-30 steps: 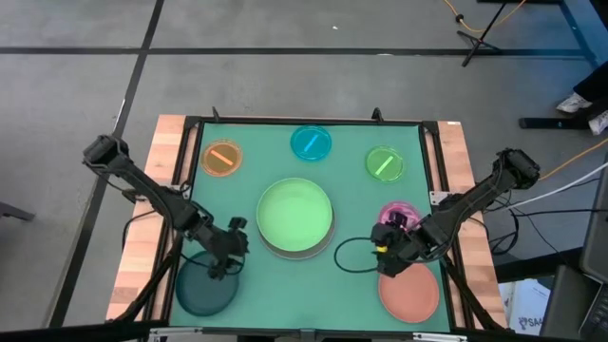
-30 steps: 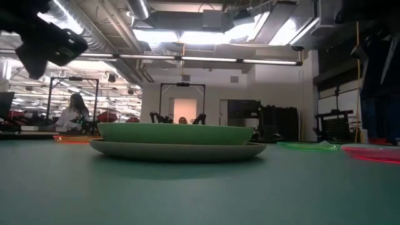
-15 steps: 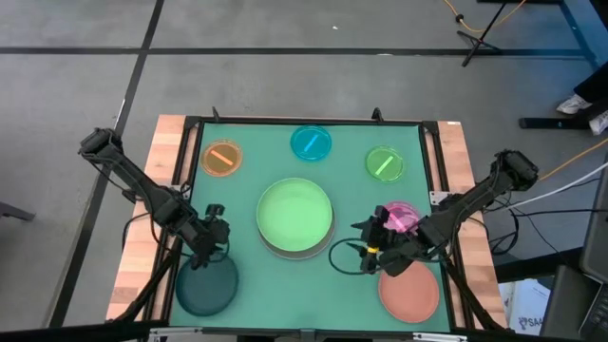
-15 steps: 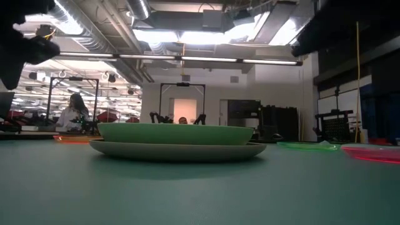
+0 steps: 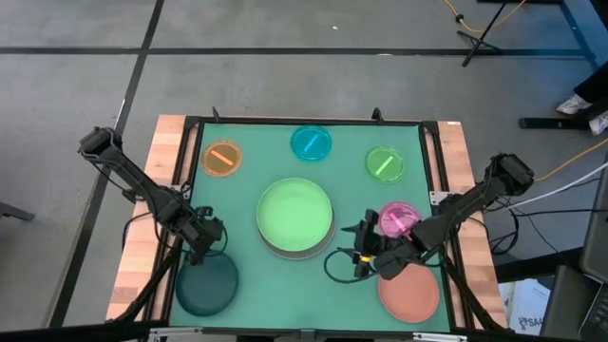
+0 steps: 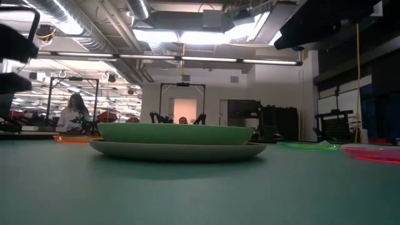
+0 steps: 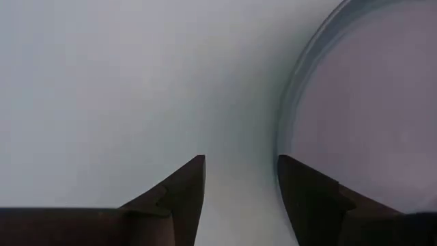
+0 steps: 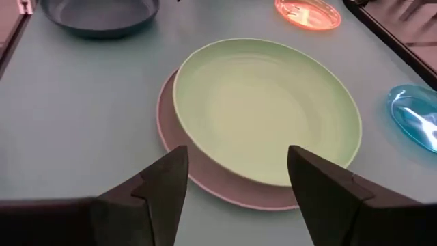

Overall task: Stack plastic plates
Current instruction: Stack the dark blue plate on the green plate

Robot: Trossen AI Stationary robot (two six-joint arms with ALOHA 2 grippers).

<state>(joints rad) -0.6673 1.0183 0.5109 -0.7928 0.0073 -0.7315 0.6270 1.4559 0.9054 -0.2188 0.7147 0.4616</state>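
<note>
Along the lower edge of the high view, a dark green plate (image 5: 207,284) sits at lower left and a salmon plate (image 5: 410,293) at lower right of the teal surface (image 5: 252,157). Just above the dark green plate hangs the left gripper (image 5: 205,235), fingers apart, and its wrist view shows only that plate's rim cut off at the frame edge. Up and left of the salmon plate hangs the right gripper (image 5: 359,249), fingers spread wide, part of its arm hiding the salmon plate's upper edge. Mid-frame, a light green plate (image 5: 295,213) is stacked on a grey-white plate (image 5: 285,250), of which only a crescent shows. A pink plate (image 5: 400,218) lies right of them. Farther up the frame, an orange plate (image 5: 221,158), a cyan plate (image 5: 311,142) and a lime plate (image 5: 384,162) lie well apart in a row. Seen from the low view, the two stacked plates are clear, while the small ones are only thin slivers.
</note>
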